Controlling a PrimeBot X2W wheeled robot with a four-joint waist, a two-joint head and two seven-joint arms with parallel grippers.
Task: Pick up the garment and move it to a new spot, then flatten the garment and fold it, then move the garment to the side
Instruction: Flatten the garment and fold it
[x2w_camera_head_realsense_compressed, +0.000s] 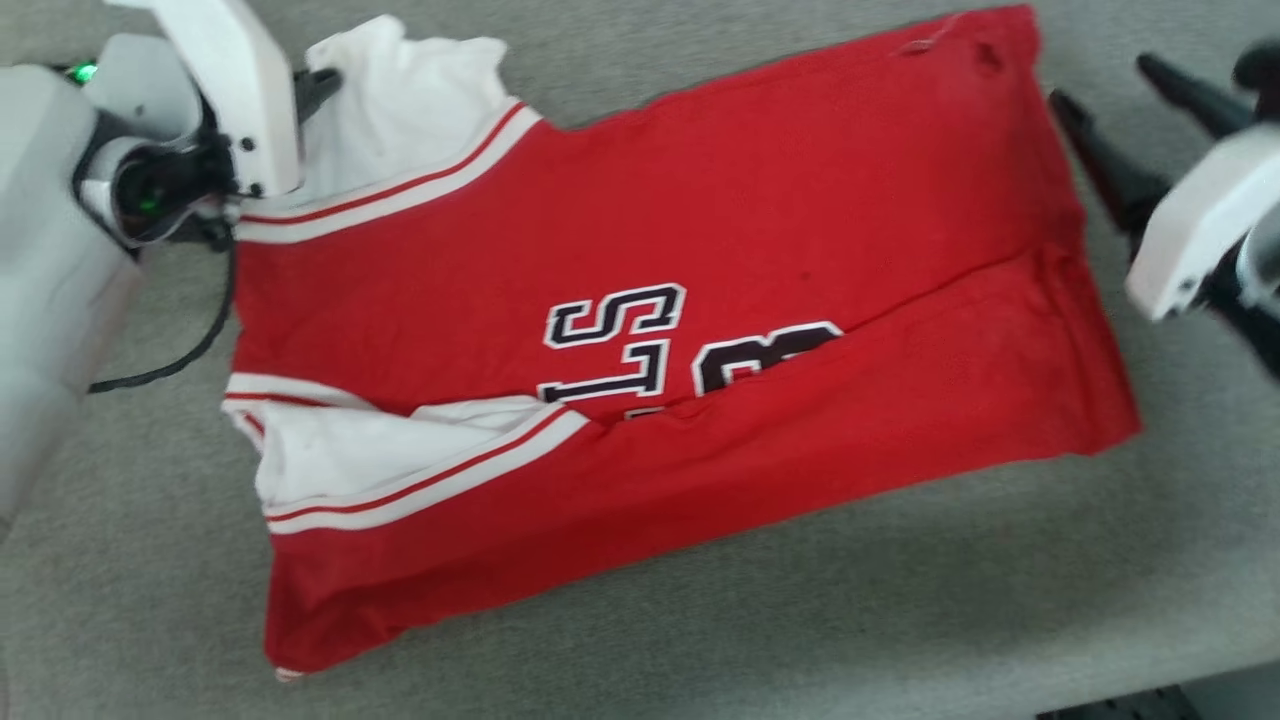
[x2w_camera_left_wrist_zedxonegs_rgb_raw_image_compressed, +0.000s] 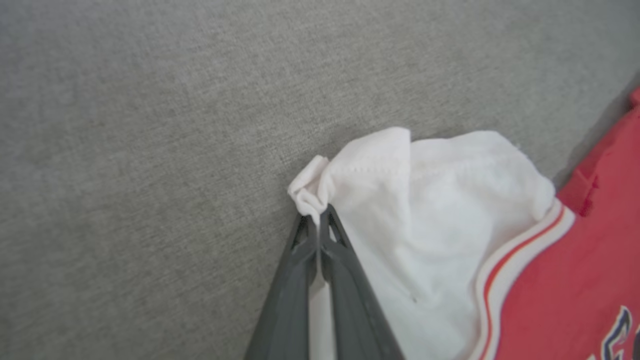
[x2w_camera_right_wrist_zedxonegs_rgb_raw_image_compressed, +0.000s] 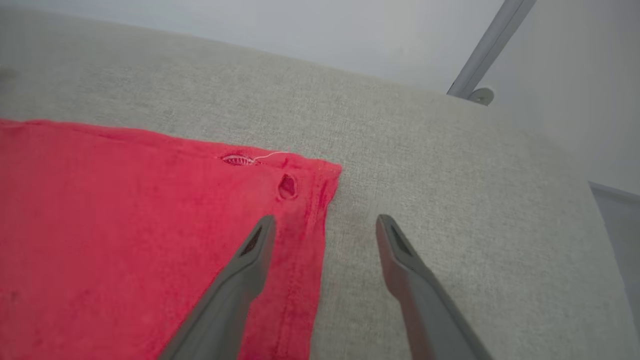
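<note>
The garment (x2w_camera_head_realsense_compressed: 700, 250), a red T-shirt with white sleeves, striped trim and black-and-white lettering, lies spread across the grey fabric surface (x2w_camera_head_realsense_compressed: 700, 620), its near side folded over the middle. At the upper left, my left gripper (x2w_camera_head_realsense_compressed: 322, 82) is shut on the bunched edge of the far white sleeve (x2w_camera_left_wrist_zedxonegs_rgb_raw_image_compressed: 425, 200); the left wrist view shows the left gripper (x2w_camera_left_wrist_zedxonegs_rgb_raw_image_compressed: 317, 215) pinching that fabric at its tips. My right gripper (x2w_camera_head_realsense_compressed: 1100, 80) stands open by the garment's far right corner. In the right wrist view the right gripper (x2w_camera_right_wrist_zedxonegs_rgb_raw_image_compressed: 325, 222) straddles the garment's (x2w_camera_right_wrist_zedxonegs_rgb_raw_image_compressed: 125, 210) hem edge, one finger over red cloth.
The grey surface's front edge (x2w_camera_head_realsense_compressed: 1150, 670) runs along the lower right, with something dark below it. A black cable (x2w_camera_head_realsense_compressed: 180, 350) hangs from the left arm. Beyond the surface's far edge stand a pale wall and a slanted metal pole (x2w_camera_right_wrist_zedxonegs_rgb_raw_image_compressed: 492, 45).
</note>
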